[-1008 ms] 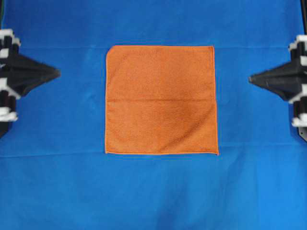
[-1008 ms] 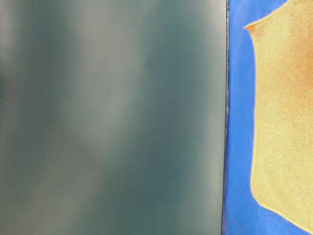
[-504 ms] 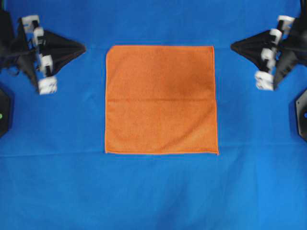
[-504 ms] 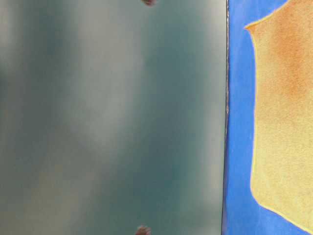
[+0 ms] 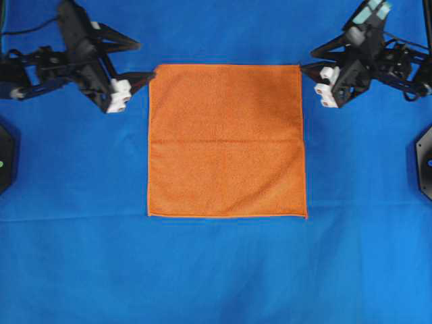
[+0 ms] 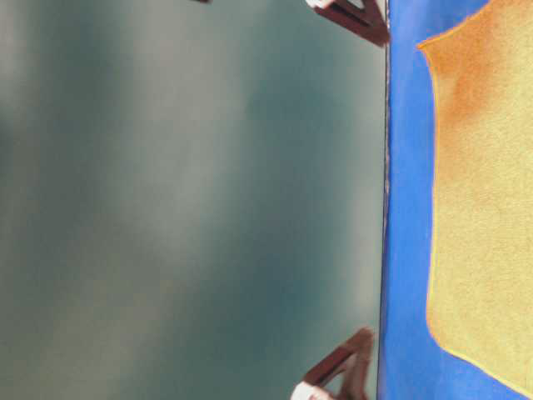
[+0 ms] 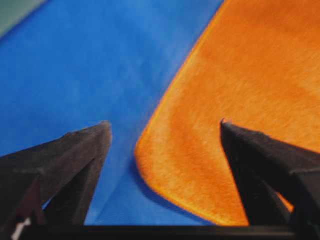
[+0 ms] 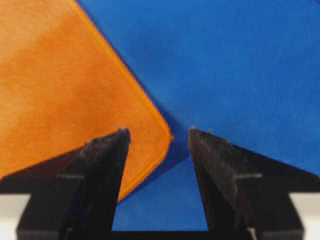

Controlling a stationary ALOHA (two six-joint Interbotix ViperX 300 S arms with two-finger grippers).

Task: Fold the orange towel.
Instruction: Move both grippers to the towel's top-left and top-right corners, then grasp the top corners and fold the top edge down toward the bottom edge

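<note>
We list: flat square orange microfibre towel [image 5: 226,140] on blue-covered desk [image 5: 216,270]; left pincer [image 5: 144,61] and right pincer [image 5: 308,59] agape at its far corners.

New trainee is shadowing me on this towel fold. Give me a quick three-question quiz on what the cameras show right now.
1. True or false: the orange towel lies flat and unfolded on the blue cloth.
2. Which towel corners do the left gripper and right gripper approach? A) the two at the top of the overhead view B) the two at the bottom
3. Fill in: both grippers' jaws stand ____.

Key: 1 true; 2 A; 3 open
</note>
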